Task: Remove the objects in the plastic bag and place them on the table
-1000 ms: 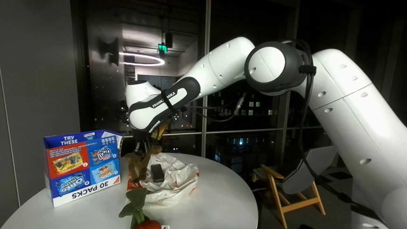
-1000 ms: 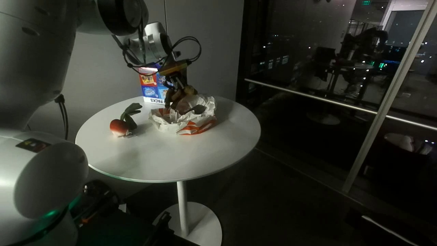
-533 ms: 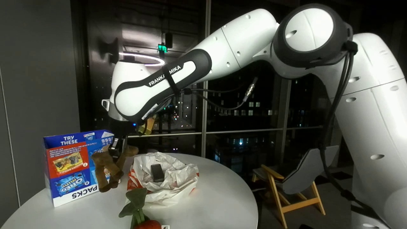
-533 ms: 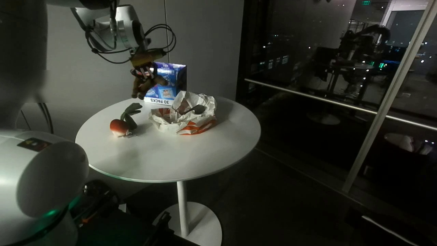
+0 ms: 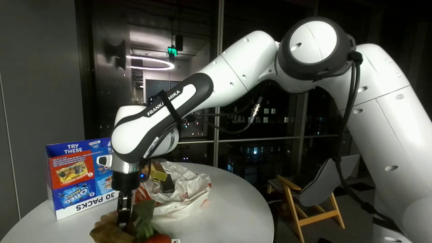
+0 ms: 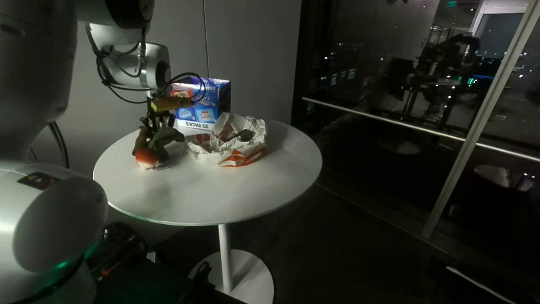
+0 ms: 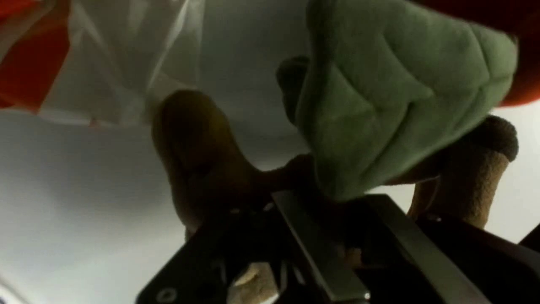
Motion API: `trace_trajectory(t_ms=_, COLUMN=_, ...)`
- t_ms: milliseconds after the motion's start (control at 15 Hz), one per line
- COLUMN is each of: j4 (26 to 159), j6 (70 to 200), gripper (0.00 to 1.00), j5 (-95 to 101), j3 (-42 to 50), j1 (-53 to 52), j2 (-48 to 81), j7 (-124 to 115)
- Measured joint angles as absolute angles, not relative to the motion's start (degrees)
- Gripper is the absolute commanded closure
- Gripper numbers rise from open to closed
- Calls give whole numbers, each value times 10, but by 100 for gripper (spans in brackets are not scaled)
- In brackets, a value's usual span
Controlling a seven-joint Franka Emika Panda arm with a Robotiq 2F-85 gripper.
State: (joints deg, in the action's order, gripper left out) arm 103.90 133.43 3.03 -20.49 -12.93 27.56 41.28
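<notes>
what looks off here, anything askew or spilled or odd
The snack box looks odd: in an exterior view its "30 PACKS" lettering is upside down. In the wrist view, a green plush leaf overlaps part of the brown plush toy right by the gripper, so it might snag. I see no spill.

Grey wall (image 5: 37,81) stands nr dk window (image 5: 270,153) w/ bldg lights (image 5: 266,110)

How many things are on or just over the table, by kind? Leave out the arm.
Plush toys: 2 (brown plush, red plush with green leaves)
Bags: 1 (white-and-red bag)
Boxes: 1 (snack box)
Unidentified: 1 (dark object in the bag)
Total: 5 visible; the bag's folds may hide more.
</notes>
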Motion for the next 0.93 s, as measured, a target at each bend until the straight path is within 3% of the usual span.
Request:
trace_trajectory(t_ms=67, j4=1039, j6=1323, gripper=42, j5=27, j3=-205, j1=-126, j2=287, j7=429)
trace_trajectory(t_ms=133, j4=1038, j6=1312, gripper=61, j5=20, j3=-206, j1=-122, j2=294, j7=444)
trace_trajectory(t_ms=200, j4=1038, j6=1310, gripper=53, j5=19, j3=-205, j1=-121, j2=298, j7=447)
trace_trajectory(t_ms=467, j4=1038, j6=1310, gripper=52, j5=19, j3=-204, j1=-122, j2=299, j7=447)
trace_trajectory(t_ms=533, j4=1038, j6=1310, gripper=27, j5=19, j3=-204, j1=-122, j2=299, j7=447)
trace_trajectory(t_ms=600, j4=1038, j6=1310, gripper=27, j5=19, j3=-204, j1=-122, j2=299, j7=447)
trace_trajectory(t_ms=867, j4=1034, j6=1333, gripper=1, j5=21, j3=-205, j1=-129, j2=297, j7=445)
trace_trajectory(t_ms=933, j4=1028, j6=1352, gripper=0, j5=20, j3=-207, j1=-133, j2=295, j7=437)
